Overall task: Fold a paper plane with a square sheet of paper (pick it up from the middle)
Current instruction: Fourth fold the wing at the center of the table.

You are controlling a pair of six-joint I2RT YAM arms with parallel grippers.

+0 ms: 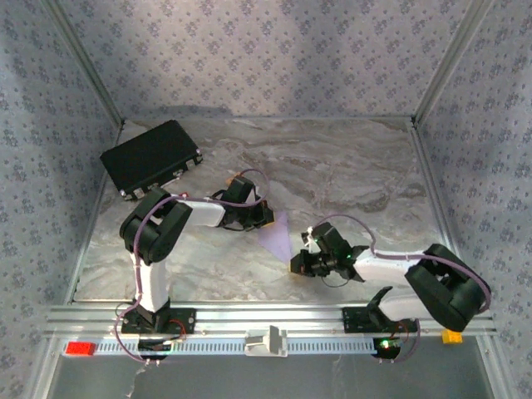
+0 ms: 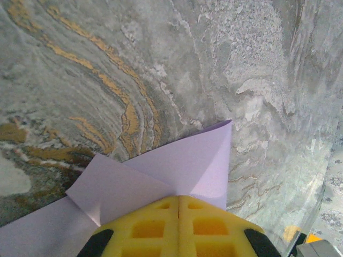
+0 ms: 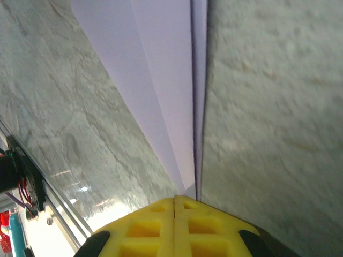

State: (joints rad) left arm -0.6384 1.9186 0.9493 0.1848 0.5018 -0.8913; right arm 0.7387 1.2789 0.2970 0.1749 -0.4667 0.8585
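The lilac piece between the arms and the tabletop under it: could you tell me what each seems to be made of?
The paper plane looks like thin matte paper: pale lilac, plain, with sharp creases and flat folded flaps. The tabletop looks like grey marble with ochre veins, faintly glossy; it may be a printed surface.

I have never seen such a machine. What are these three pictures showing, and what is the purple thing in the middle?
Two robot arms stand on a marble-patterned table, filmed from above. The two other pictures come from cameras on the wrists, looking past yellow fingers. The purple thing is the paper plane, a partly folded lilac sheet. The left gripper is shut on one end of it, the right gripper on the other end, along the crease. A black case lies at the far left corner.
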